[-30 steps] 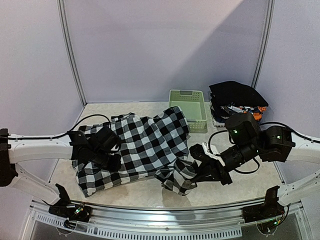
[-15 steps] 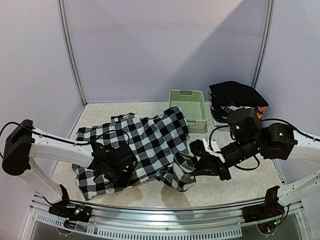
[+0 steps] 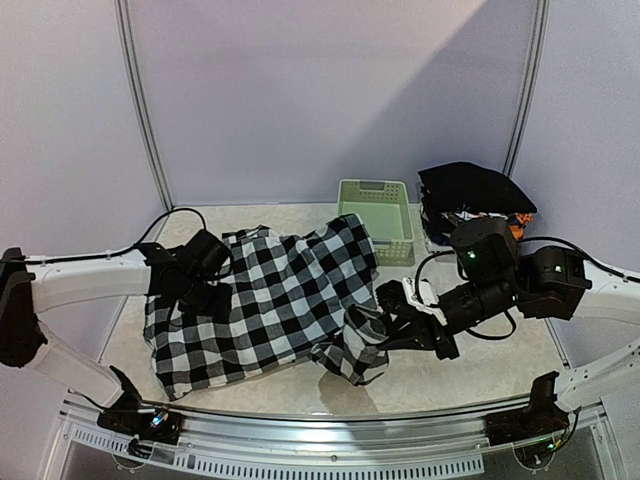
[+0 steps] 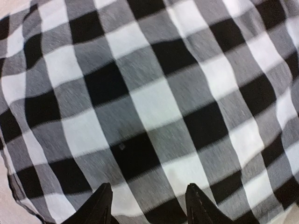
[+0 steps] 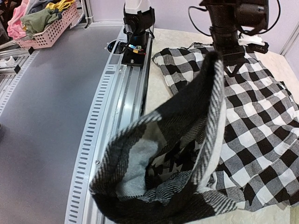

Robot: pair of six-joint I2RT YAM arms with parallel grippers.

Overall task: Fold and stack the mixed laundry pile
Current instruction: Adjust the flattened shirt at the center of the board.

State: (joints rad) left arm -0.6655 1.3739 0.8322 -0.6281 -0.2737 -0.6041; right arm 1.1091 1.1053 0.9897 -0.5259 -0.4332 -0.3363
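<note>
Location. One checked shirt (image 3: 290, 290) lay spread across the middle of the table (image 3: 470, 370), its right-hand edge raised off the surface. At the back right sat one stack: one black cloth (image 3: 470, 185) on top, printed pieces (image 3: 490, 216) beneath. Their number could not be counted.

Grippers. The fingers of the left gripper (image 4: 148, 207) stood apart just above the left part of the shirt, with nothing between them. The right gripper (image 3: 385, 325) was closed on the lifted edge of the shirt. The wrist view showed bunched cloth hanging directly before the camera and hiding the fingers.

Handling. The shirt was judged light, soft and limp. It sagged and creased where lifted, so it would not hold a shape unsupported. It was not fragile, and slip looked unlikely with a pinch through a doubled layer. It was best taken at hems, corners or the sleeve end, with two holds well apart to keep a fold line straight.

Count. Two arms, one shirt on the table and one stack were noted. So were one green basket (image 3: 376, 184) behind the shirt and one pink basket (image 5: 42, 23) off the table.
</note>
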